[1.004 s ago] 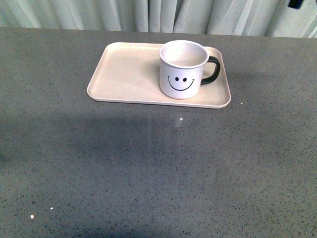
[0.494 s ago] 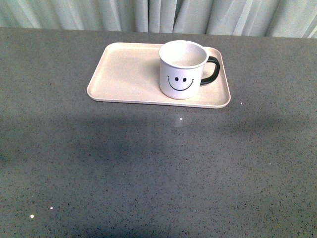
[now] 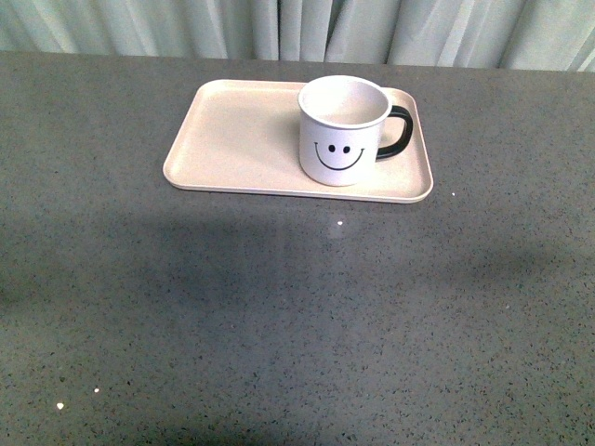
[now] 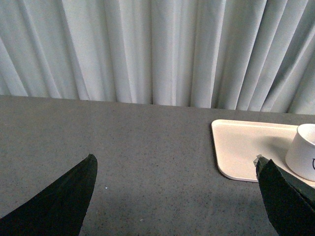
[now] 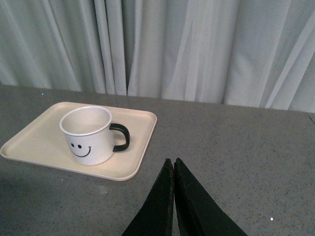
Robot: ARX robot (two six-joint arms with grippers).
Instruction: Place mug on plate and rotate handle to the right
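**Mug upright on plate, handle to the right, both grippers clear**

The mug [image 3: 343, 130] is seen standing upright on the right part of the plate [image 3: 232, 139], with its smiley face turned toward the front camera. The handle [image 3: 398, 131] is pointed to the right, over the plate's right end. The plate is laid flat on the grey speckled tabletop [image 3: 279, 316], near the far edge, with pale curtains [image 3: 279, 28] hung behind it.

No arm is caught in the front view. In the left wrist view, the left gripper [image 4: 177, 196] is shown spread wide, with nothing between its dark fingers [image 4: 64, 201]; the plate's end and part of the mug [image 4: 305, 152] are seen beside one finger, not touched. In the right wrist view, the right gripper [image 5: 173, 169] is shown closed, its two fingers pressed together with nothing between them, held off to the handle side of the plate and apart from the mug [image 5: 88, 135].
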